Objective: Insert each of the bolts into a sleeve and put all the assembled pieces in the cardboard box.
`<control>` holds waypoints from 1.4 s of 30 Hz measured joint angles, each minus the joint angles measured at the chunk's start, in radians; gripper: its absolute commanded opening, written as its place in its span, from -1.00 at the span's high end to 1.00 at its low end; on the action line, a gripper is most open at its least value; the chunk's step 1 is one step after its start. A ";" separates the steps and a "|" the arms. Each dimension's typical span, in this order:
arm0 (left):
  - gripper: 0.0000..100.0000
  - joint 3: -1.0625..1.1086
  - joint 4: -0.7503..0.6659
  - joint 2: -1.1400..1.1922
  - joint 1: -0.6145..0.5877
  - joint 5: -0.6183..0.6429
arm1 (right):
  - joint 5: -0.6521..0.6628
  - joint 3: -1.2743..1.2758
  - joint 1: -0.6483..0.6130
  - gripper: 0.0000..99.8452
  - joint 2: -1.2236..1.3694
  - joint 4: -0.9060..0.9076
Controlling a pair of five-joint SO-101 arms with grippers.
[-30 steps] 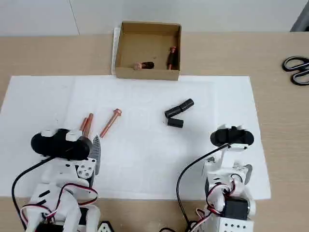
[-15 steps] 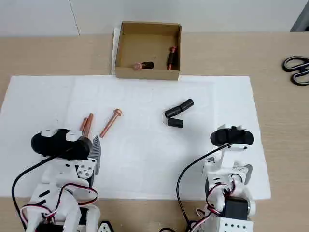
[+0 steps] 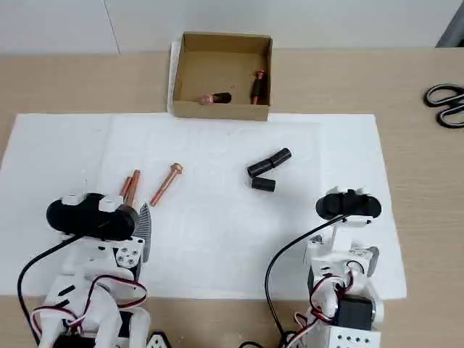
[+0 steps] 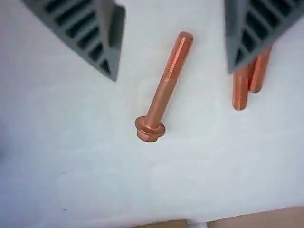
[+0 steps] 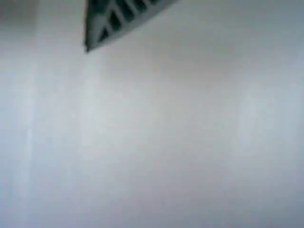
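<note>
The left gripper (image 4: 173, 73) hangs wide open, holding nothing, over the white paper (image 4: 71, 166). One copper bolt (image 4: 165, 88) lies between its jaws, untouched. Seen from overhead, it is at the gripper's one o'clock. Two more bolts (image 4: 242, 90) lie just beside it.

Overhead camera and close wrist cameras share the white sheet (image 3: 217, 239).

Copper-toned metal bolts (image 4: 164, 90), smooth and faintly glossy with finely threaded shanks, lie on a matt white paper sheet (image 3: 217, 232) near matt black sleeves (image 3: 269, 162); at the far side, a plain brown cardboard box (image 3: 221, 110) on the wood-grain table (image 3: 72, 80).
</note>
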 measured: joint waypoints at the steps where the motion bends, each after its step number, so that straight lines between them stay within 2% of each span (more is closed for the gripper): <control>1: 0.72 0.000 0.000 0.000 0.000 0.000 | 0.000 0.000 0.000 0.22 0.000 0.000; 42: 0.72 0.000 0.020 0.000 0.000 0.000 | 0.000 0.000 0.000 0.22 0.000 0.000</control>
